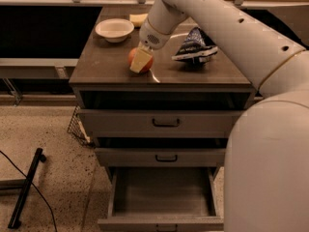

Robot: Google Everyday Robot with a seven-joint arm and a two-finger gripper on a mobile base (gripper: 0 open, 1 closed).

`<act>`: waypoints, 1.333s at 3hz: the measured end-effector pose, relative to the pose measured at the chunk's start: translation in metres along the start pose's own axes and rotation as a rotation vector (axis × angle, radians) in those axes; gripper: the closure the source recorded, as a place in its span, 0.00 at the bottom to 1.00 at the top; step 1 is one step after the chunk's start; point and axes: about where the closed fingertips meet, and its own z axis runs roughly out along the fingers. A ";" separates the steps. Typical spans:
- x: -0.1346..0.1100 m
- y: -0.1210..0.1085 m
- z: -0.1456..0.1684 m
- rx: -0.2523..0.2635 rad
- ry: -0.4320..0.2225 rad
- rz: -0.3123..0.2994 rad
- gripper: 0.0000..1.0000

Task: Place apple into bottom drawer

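Note:
The red-orange apple [132,56] sits on the brown cabinet top [106,66], near its front middle. My gripper [139,65] reaches down from the white arm and is shut on the apple; one pale yellow finger [141,60] lies across its front and the other is hidden behind it. The bottom drawer [164,193] stands pulled open below the two shut upper drawers, its flat floor bare.
A white bowl [114,29] and a yellow object [138,18] stand at the back of the top. A dark blue snack bag [195,47] lies to the right. My white body [270,168] fills the right. A black pole [26,187] lies on the floor at left.

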 end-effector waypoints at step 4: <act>0.004 0.035 -0.087 0.062 -0.050 -0.046 1.00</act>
